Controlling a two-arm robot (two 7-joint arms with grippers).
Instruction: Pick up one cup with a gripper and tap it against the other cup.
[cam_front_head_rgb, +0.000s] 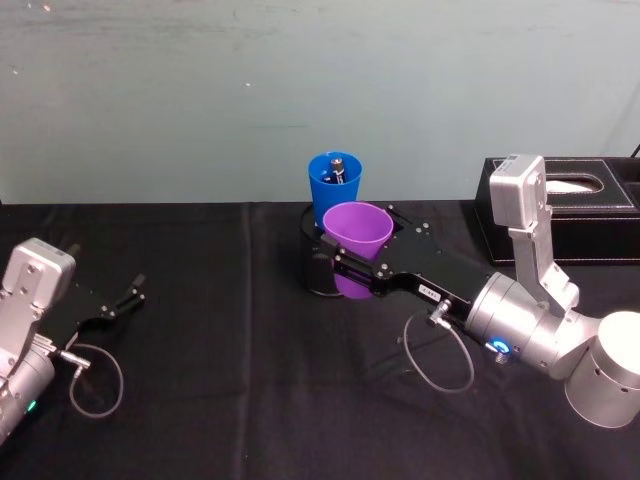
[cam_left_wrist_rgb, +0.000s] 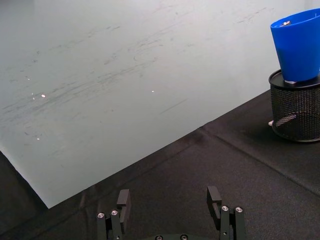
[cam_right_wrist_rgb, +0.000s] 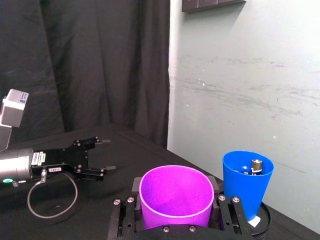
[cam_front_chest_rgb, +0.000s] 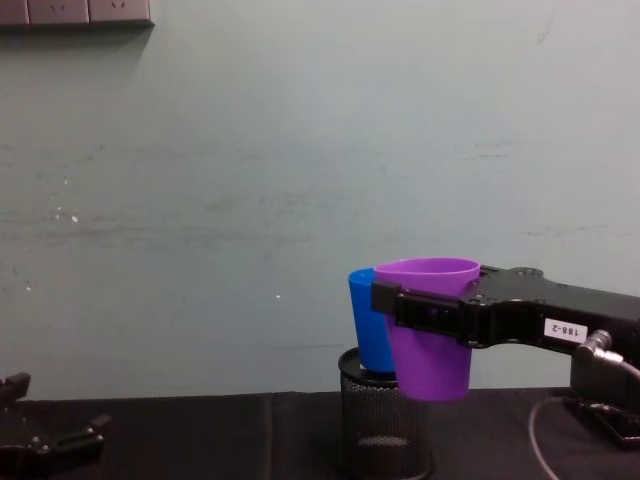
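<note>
the right end effector is clamping the purple cup in the air, just beside the blue cup sitting in a mesh holder. the tap seems at hand, calling for a small nudge toward it; the left end effector is idling open at the left.

A black mesh holder stands on the black tablecloth near the pale wall; a black tissue box sits at its three o'clock.
</note>
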